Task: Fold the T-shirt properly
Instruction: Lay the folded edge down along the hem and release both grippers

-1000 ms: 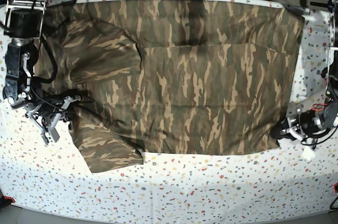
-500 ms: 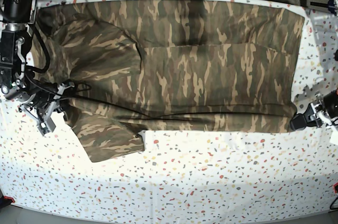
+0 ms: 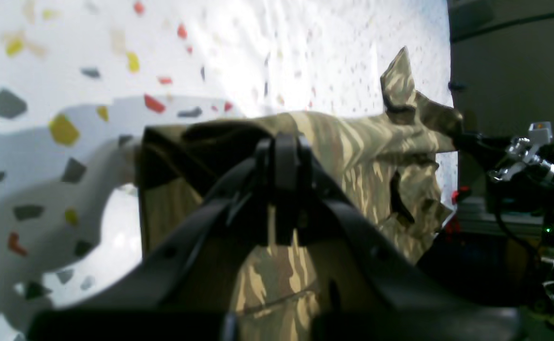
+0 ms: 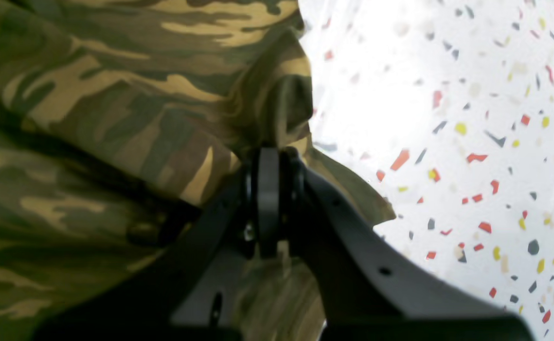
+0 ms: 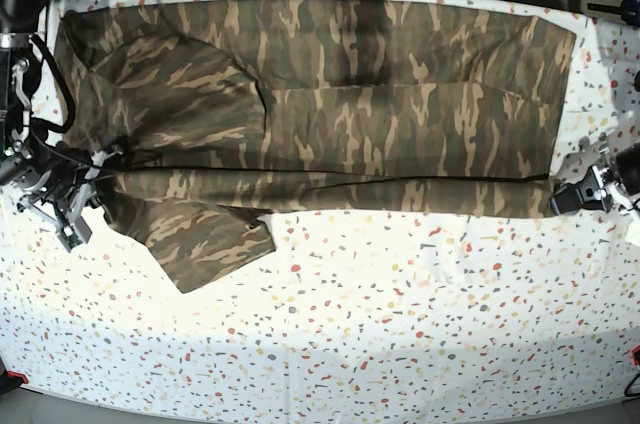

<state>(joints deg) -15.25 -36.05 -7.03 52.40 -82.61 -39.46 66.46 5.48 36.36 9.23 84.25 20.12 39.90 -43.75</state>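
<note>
White speckled table (image 5: 400,344) fills the view. T-shirt (image 5: 400,134) lies at 12 o'clock, near long edge lifted & pulled tight. Left gripper (image 5: 562,196) at 3 & right gripper (image 5: 88,182) at 9 both pinch the T-shirt. Fold just begun; sleeve (image 5: 205,244) at 7 still sticks out.

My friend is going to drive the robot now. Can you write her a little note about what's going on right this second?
Left gripper: shut on the T-shirt, at the near hem corner.
Right gripper: shut on the T-shirt too, at the near corner by the sleeve.
T-shirt: spread across the speckled table, its near edge lifted between the two arms.
Done: both corners gripped and raised.
Left: carry that edge over, lay it flat, tuck the loose sleeve, finish folding.
</note>
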